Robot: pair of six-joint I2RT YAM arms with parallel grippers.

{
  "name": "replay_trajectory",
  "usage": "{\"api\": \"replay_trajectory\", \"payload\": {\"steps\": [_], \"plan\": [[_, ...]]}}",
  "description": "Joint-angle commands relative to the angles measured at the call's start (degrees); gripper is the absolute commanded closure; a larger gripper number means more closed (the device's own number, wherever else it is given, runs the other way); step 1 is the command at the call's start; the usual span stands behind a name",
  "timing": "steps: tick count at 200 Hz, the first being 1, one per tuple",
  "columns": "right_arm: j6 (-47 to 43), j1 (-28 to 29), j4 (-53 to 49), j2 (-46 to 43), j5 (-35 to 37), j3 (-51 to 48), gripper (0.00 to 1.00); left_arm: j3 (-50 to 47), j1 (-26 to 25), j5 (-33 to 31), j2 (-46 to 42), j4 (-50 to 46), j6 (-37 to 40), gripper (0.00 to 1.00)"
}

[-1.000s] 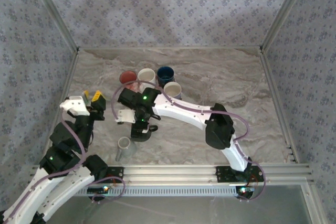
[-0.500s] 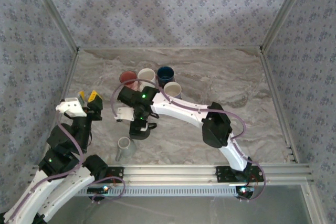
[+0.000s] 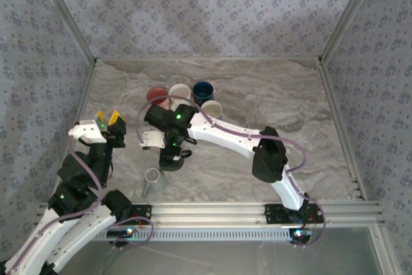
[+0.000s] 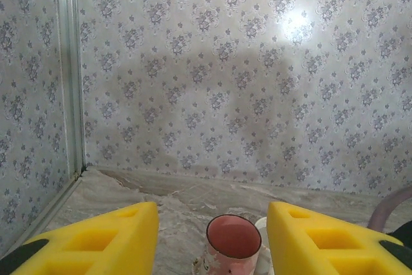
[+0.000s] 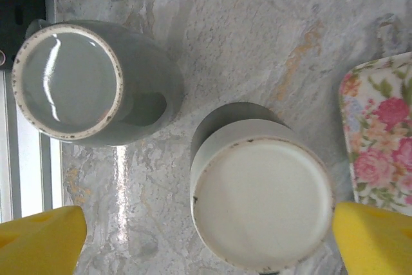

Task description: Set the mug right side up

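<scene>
Marbled tabletop (image 3: 290,94) inside patterned wallpaper walls (image 3: 206,11), and both arms are out over it. Nearest the front rail stands a grey mug (image 3: 153,181), and the right wrist camera shows its unglazed foot ring facing up, so it is bottom up. Just beyond it sits the white mug (image 5: 261,201), also base up on the marble, close beside the grey one but not touching it. The right gripper (image 3: 172,152) hangs directly above that white mug, jaws spread wide, one yellow pad (image 5: 38,239) on either side, with no contact I can make out. At the edge of that wrist view there is a floral-patterned surface (image 5: 380,152); what it belongs to, I cannot tell. Over on the left side, the left gripper (image 3: 106,119) is lifted clear of the table and aimed towards the back wall, fingers moderately apart, nothing between them. Further back, a cluster of upright mugs: pink mug (image 4: 233,236), cream mug (image 3: 211,109), another white cup (image 3: 179,91) and a blue mug (image 3: 203,89).
</scene>
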Motion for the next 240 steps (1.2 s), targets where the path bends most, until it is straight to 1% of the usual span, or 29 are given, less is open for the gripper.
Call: {"api": "replay_trajectory", "payload": {"steps": [1, 61, 94, 144, 165, 180, 240], "plan": [[-1.75, -0.98, 0.0, -1.27, 1.62, 1.21, 0.0, -0.24, 0.34, 0.63, 0.03, 1.76, 1.32, 0.52], [-0.94, -2.08, 2.66, 3.1, -0.95, 3.09, 0.0, -0.33, 0.26, 0.89, 0.11, 1.71, 1.45, 0.52], [-0.1, -2.43, 1.96, 4.83, -3.45, 4.15, 0.0, -0.47, 0.21, 1.05, 0.04, 1.89, 1.58, 0.52], [0.45, -3.09, 2.57, 5.98, -5.17, 2.88, 0.0, -0.57, 0.29, 1.07, 0.12, 2.08, 1.76, 0.52], [0.55, -3.51, 3.22, 6.37, -4.91, 2.08, 0.0, -0.63, 0.24, 1.19, 0.12, 2.09, 1.76, 0.52], [0.22, -3.6, 3.54, 6.8, -3.47, 1.64, 0.0, -0.6, 0.25, 1.34, 0.21, 2.2, 1.7, 0.52], [-2.34, -2.91, 0.74, 9.01, -1.14, 0.88, 0.0, -0.63, 0.24, 1.21, 0.05, 2.24, 1.87, 0.52]]}}
